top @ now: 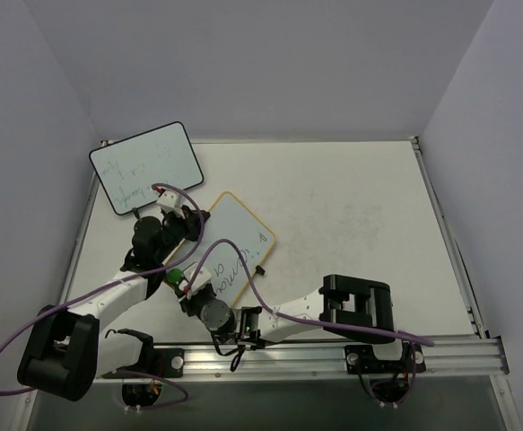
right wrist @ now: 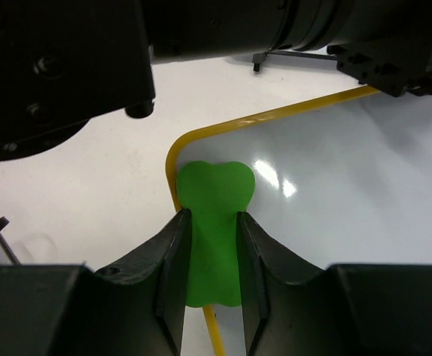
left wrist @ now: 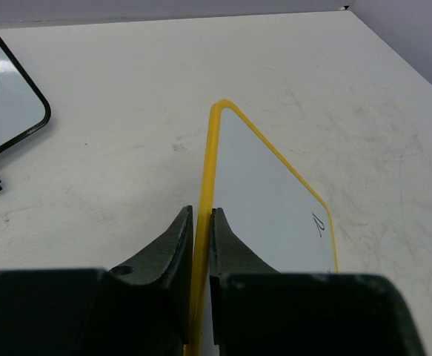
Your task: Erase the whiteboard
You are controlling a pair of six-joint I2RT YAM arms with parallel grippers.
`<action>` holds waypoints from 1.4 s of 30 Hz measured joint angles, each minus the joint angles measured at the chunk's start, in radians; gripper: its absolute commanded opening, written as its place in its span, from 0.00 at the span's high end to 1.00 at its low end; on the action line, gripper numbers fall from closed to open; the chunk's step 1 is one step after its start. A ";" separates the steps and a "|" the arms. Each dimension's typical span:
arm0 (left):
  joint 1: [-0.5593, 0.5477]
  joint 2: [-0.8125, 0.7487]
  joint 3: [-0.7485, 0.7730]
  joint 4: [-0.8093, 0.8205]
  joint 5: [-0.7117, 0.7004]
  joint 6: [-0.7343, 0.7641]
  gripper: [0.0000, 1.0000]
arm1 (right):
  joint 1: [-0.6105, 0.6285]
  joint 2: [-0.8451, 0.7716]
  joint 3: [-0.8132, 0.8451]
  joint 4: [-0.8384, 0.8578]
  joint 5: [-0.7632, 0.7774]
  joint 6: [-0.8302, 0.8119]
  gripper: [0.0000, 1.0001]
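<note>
The whiteboard point(top: 234, 242) with a yellow frame is held at an angle above the table, with handwriting on its near half. My left gripper point(top: 192, 226) is shut on its left frame edge; in the left wrist view the jaws point(left wrist: 202, 213) pinch the yellow frame point(left wrist: 210, 148), with the white surface point(left wrist: 267, 200) to the right. My right gripper point(top: 180, 280) is shut on a green eraser point(right wrist: 214, 215). The eraser's tip rests on the board's rounded near-left corner point(right wrist: 334, 193). The eraser shows as a small green spot in the top view point(top: 176, 276).
A black-framed whiteboard point(top: 144, 166) with writing stands at the back left, and its corner shows in the left wrist view point(left wrist: 12, 111). The left arm's body point(right wrist: 67, 67) hangs close over the right gripper. A purple cable point(top: 270, 301) crosses the board's near edge.
</note>
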 measured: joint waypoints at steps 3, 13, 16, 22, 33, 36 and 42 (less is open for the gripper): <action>-0.005 0.000 0.006 -0.001 0.006 -0.001 0.98 | 0.006 0.000 -0.003 -0.008 -0.008 0.002 1.00; -0.031 -0.001 0.023 -0.027 -0.008 -0.005 0.98 | 0.008 -0.027 -0.061 -0.027 -0.026 0.044 1.00; -0.035 -0.001 0.029 -0.042 -0.018 -0.005 0.98 | 0.008 -0.043 -0.074 -0.052 -0.026 0.068 1.00; -0.041 -0.001 0.035 -0.051 -0.031 -0.005 0.98 | 0.002 -0.074 -0.110 -0.092 -0.015 0.128 1.00; -0.047 -0.002 0.039 -0.069 -0.060 -0.009 0.98 | -0.109 -0.108 -0.129 -0.121 -0.007 0.217 1.00; -0.064 -0.002 0.039 -0.077 -0.039 -0.021 0.98 | -0.182 -0.095 -0.133 -0.139 0.011 0.234 1.00; -0.069 -0.002 0.039 -0.080 -0.023 -0.026 0.98 | -0.213 -0.087 -0.127 -0.139 0.015 0.249 1.00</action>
